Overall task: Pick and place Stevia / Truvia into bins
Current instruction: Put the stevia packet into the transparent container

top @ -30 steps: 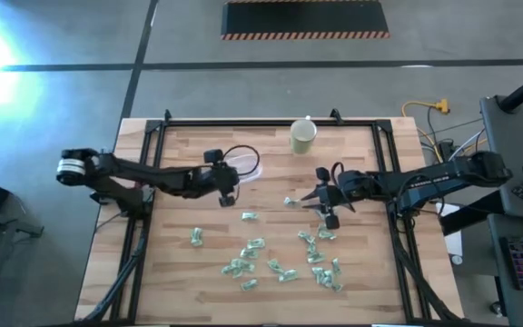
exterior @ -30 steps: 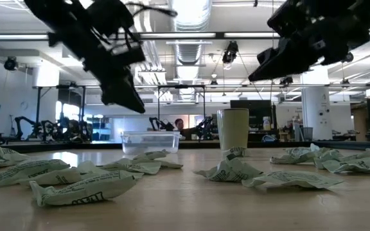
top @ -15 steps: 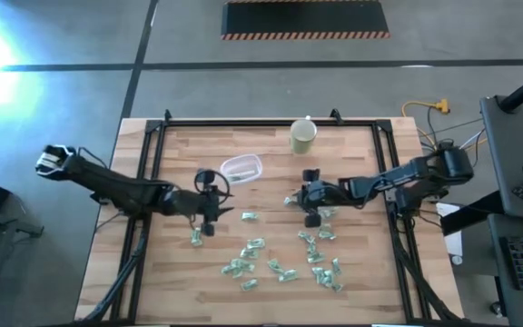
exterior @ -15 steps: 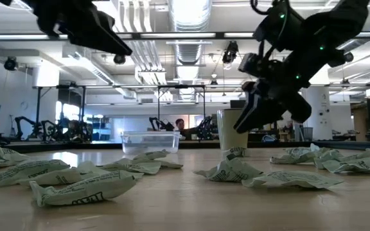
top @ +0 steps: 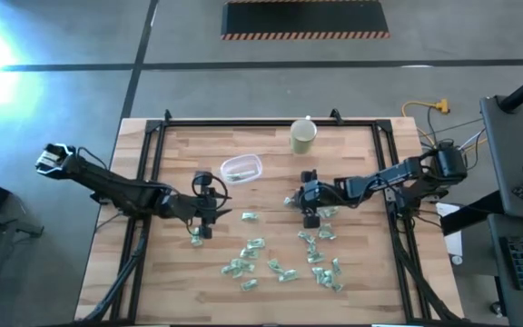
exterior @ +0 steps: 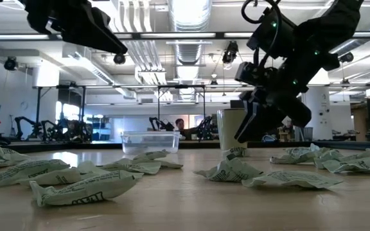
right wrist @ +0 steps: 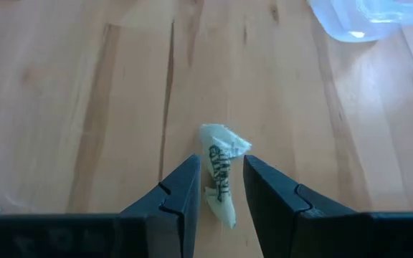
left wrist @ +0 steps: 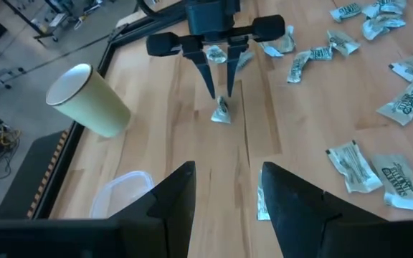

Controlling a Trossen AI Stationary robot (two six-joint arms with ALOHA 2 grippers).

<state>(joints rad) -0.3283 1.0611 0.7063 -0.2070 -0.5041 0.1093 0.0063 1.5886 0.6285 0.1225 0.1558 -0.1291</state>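
Observation:
Several pale green and white sachets [top: 280,259] lie scattered over the near half of the wooden table. The clear tub [top: 241,167] stands left of the beige cup [top: 303,135]. My right gripper [top: 295,202] is down at table level, part open over one sachet [right wrist: 221,168] that lies apart from the rest, right of the tub. My left gripper [top: 218,214] hangs open above bare wood near and left of the tub, its fingers [left wrist: 185,186] part open and touching nothing. In the low view it shows high up [exterior: 101,35]. My right gripper has the lone sachet below its two parted fingertips [left wrist: 212,89], slanting down from the table's right side. The fingers line up with the sachet's long sides [right wrist: 208,179], and its crumpled end [right wrist: 226,142] sticks out past them. The sachet rests on the table.
The cup [exterior: 233,128] stands at the far edge, close behind my right gripper. The tub [left wrist: 124,193] is a short way left of the lone sachet. Black frame rails [top: 152,136] run along the table's edges. Bare wood lies between the tub and the sachet pile.
My left gripper has drawn back from over the tub toward the table's near-left and risen. My right gripper has moved left and down to the lone sachet, and its fingers are still part open above it.

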